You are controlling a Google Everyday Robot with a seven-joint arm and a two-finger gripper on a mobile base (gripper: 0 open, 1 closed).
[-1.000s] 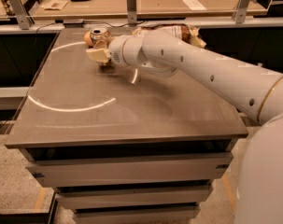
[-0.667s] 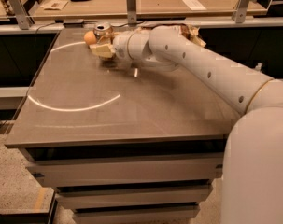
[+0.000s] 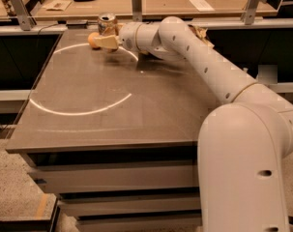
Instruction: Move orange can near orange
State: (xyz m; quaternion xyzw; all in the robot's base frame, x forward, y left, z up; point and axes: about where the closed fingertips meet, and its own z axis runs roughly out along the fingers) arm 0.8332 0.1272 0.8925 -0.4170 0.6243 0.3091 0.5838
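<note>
Work table (image 3: 112, 124): grey-brown top, pale curved streak of light across it, stacked drawer-like fronts below

Robot arm (image 3: 209, 66): white, jointed, rising from the bulky base at lower right and reaching across the table to its far left corner

Wooden counter (image 3: 160, 1): behind the table, papers and small dark items on it, metal brackets along its front edge

Crinkled brown bag (image 3: 200, 31): far edge of the table, mostly hidden behind the arm

Orange can (image 3: 107, 22): upright at the far left corner, silver top showing, contents not visible; just beside the orange, on its right

Gripper (image 3: 102, 36): at the far left corner, clamped on the orange can, near tan finger (image 3: 105, 42) lying across the can's lower front

Orange (image 3: 92, 39): on the table top, touching or almost touching the finger's tip
</note>
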